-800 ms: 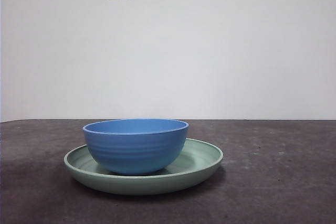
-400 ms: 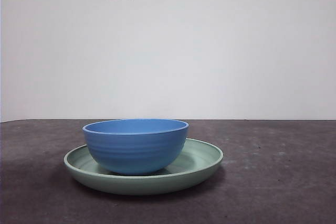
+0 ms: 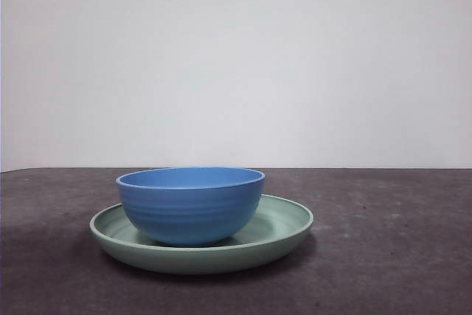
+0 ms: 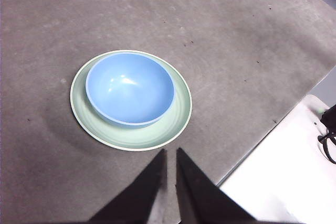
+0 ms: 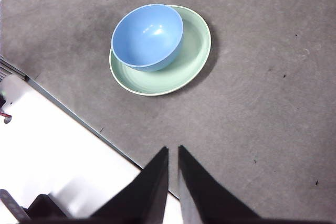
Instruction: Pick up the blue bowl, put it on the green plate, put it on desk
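1 blue bowl [image 3: 190, 206], upright, mouth up | in 1 green plate [image 3: 280, 235] | left gripper [image 4: 170, 157], right gripper [image 5: 173, 153]: jaws nearly closed, holding nothing

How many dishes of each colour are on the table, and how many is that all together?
Blue: 1, the blue bowl, sitting in the plate.
Green: 1, the green plate, lying on the desk.
Total: 2 dishes.
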`<state>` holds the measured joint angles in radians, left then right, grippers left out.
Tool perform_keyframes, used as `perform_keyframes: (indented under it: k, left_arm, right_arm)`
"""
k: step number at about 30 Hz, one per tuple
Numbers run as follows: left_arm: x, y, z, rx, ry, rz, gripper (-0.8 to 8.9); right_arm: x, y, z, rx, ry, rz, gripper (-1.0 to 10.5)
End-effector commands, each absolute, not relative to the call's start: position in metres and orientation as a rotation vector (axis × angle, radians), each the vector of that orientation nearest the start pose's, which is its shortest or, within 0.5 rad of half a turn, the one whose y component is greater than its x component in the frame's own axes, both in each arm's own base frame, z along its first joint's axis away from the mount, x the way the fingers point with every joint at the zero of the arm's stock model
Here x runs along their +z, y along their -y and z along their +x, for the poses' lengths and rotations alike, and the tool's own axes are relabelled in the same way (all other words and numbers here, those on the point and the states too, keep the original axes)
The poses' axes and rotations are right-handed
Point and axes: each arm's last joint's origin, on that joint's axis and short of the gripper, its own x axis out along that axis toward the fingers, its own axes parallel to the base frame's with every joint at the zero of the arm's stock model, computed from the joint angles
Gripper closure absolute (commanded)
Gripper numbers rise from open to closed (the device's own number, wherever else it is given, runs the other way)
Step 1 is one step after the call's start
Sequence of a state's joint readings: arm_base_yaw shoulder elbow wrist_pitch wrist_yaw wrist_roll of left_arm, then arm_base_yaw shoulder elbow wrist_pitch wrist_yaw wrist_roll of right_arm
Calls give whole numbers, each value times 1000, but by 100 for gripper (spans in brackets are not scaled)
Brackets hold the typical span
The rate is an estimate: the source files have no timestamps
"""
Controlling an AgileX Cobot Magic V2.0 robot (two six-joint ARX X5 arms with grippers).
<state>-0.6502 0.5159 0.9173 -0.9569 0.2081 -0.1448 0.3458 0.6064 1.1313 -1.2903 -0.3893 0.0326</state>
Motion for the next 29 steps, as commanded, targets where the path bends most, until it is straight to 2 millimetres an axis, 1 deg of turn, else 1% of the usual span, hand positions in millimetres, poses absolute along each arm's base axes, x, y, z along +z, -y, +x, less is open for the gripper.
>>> perform_keyframes:
  k: [1,3,6,8,10,14,17,19,23,25,27,29]
  left_arm:
    - [341,49,54,-805,-589,-12,786]
    - [339,48,53,-800,-583,-15,786]
    - [337,43,54,-745,-576,-35,786]
    - [330,40,57,-680,-558,-59,786]
    - [320,34,61,-595,-518,-87,786]
    - [293,24,69,-438,-347,-128,786]
    - [266,18,76,-348,-226,-141,786]
    - [246,14,82,-283,-181,-142,786]
    - [204,8,92,-213,-161,-146,786]
    - [187,6,95,-165,-172,-143,786]
    - [173,4,96,-115,-199,-142,786]
    - [164,3,97,-84,-215,-140,786]
  right_arm:
    - [368,-29,46,696,-767,39,921]
    - [368,-29,46,696,-767,39,921]
    - [368,-29,46,696,-767,39,921]
    - [368,-29,46,697,-767,38,921]
    - [368,-29,46,696,-767,38,921]
    - [368,-29,46,696,-767,39,921]
    - [368,-29,46,696,-767,38,921]
    - [368,-29,46,696,-767,38,921]
    - [368,-29,46,696,-767,39,921]
    - [368,-29,46,697,-767,38,921]
    - [368,-29,46,696,-767,39,921]
    - [368,-29,46,696,-767,39,921]
